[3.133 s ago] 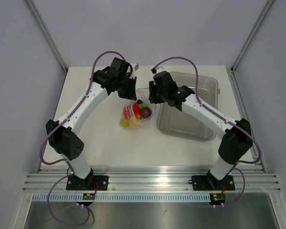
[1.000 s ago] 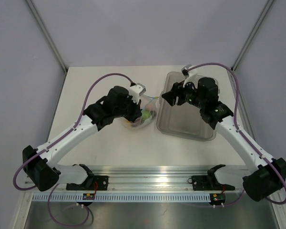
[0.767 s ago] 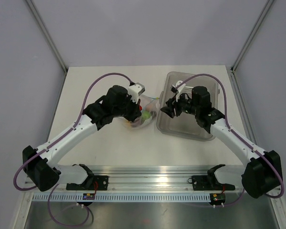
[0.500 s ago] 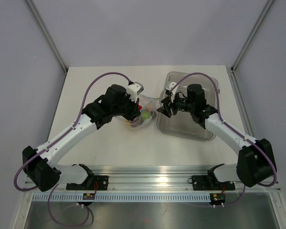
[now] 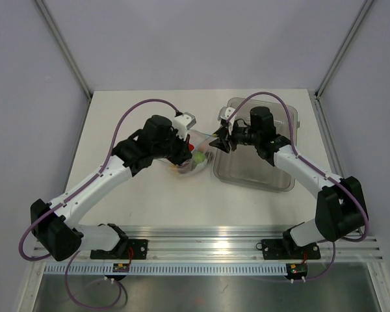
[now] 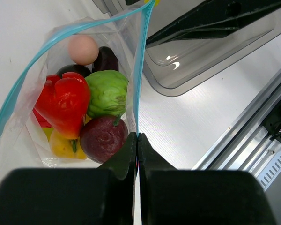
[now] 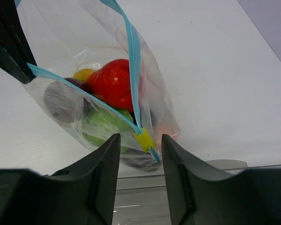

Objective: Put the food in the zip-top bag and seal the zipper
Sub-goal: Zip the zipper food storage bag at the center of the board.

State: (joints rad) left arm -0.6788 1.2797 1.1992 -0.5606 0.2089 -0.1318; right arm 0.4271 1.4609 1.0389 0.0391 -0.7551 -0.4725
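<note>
The right end effector [image 7: 140, 138] stands open, the yellow slider [image 7: 144, 139] of the light-blue zipper [image 7: 132, 51] showing between its fingers. Just ahead, the zip-top bag [image 7: 152, 89] holds red, green, yellow and dark food [image 7: 111, 80] on the white worktop [image 7: 201, 56].

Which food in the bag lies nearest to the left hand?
The dark red round one, right beside the left hand pinching the blue strip. The green piece and the bright red piece lie farther off.

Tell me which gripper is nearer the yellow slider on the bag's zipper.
Right. The right gripper is open, with the yellow slider showing between its fingertips. The left gripper is shut on the zipper at the far end of that strip from the slider.
</note>
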